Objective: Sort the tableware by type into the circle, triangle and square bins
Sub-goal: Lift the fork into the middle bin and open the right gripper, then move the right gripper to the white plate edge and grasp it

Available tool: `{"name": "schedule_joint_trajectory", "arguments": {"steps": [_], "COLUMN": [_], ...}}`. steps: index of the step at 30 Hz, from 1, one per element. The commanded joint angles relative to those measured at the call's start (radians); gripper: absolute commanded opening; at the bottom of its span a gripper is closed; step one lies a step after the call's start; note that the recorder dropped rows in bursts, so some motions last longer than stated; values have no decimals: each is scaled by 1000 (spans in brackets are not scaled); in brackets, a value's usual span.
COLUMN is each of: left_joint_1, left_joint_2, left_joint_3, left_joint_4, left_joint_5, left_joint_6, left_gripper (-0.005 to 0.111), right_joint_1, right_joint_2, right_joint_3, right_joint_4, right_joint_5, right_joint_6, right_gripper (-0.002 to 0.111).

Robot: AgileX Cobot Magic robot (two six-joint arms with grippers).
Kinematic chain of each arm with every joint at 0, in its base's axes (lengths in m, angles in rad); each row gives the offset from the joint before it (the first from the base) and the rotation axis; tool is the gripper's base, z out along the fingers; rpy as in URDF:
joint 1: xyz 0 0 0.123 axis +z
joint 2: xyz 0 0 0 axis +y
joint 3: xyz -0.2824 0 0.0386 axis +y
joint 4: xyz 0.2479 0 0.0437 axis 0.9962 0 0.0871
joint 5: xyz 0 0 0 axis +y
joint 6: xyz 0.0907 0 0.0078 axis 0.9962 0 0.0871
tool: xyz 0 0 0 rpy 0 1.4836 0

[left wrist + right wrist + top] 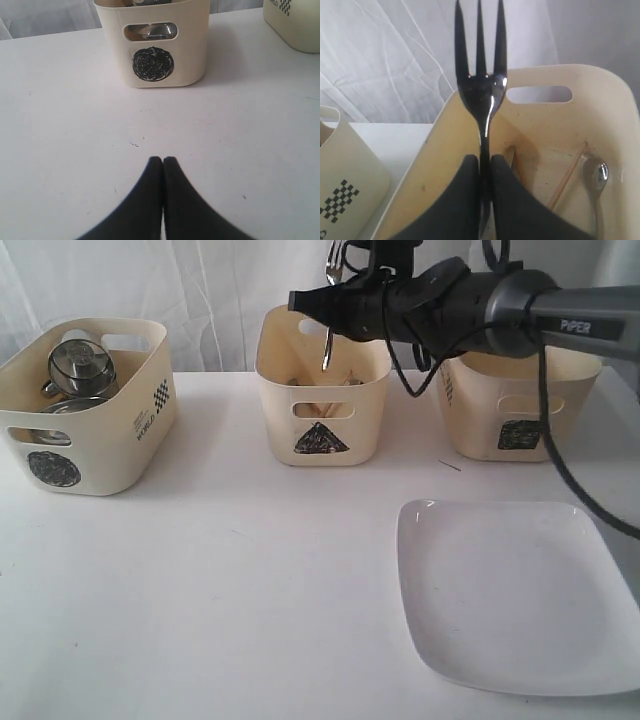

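My right gripper (pixel 330 305) reaches across over the triangle bin (pixel 320 410) and is shut on the steel fork (pixel 327 348). In the right wrist view the fork (pixel 481 95) stands tines up between the gripper (pixel 481 161) fingers, above that bin (pixel 600 110). A steel spoon (pixel 596 175) and wooden chopsticks (pixel 567 177) lie inside it. The circle bin (pixel 90 440) at the left holds steel mugs (pixel 82 362). The large white square plate (pixel 510 590) lies on the table at the front right. My left gripper (pixel 163 160) is shut and empty, high over the table before the circle bin (pixel 190 55).
The square bin (pixel 520 410) stands at the back right, partly behind my right arm. Another bin's corner (pixel 295 25) shows in the left wrist view. A white curtain hangs behind the bins. The white table (pixel 230 580) lies bare between the bins and the plate.
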Motion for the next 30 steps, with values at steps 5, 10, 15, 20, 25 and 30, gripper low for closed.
{"name": "schedule_joint_trajectory", "arguments": {"steps": [5,10,15,20,25,30], "left_joint_1": [0,0,0,0,0,0], "left_joint_2": [-9,-9,-9,-9,-9,-9], "left_joint_3": [4,4,4,4,4,4], "left_joint_4": [-9,-9,-9,-9,-9,-9], "left_joint_5": [1,1,1,1,1,1], "left_joint_6": [-2,-2,-2,-2,-2,-2], "left_gripper": [0,0,0,0,0,0], "right_joint_1": [-5,-6,-6,9,90,307], "right_joint_2": [68,20,-112,-311,-577,-781], "right_joint_3": [-84,-75,81,353,570,742], "right_joint_4": [-11,-116,-454,-928,-1174,-1428], "right_joint_5": [84,181,257,347,549,848], "right_joint_6": [-69,-75,133,511,688,798], "right_gripper": [26,29,29,29,29,37]}}
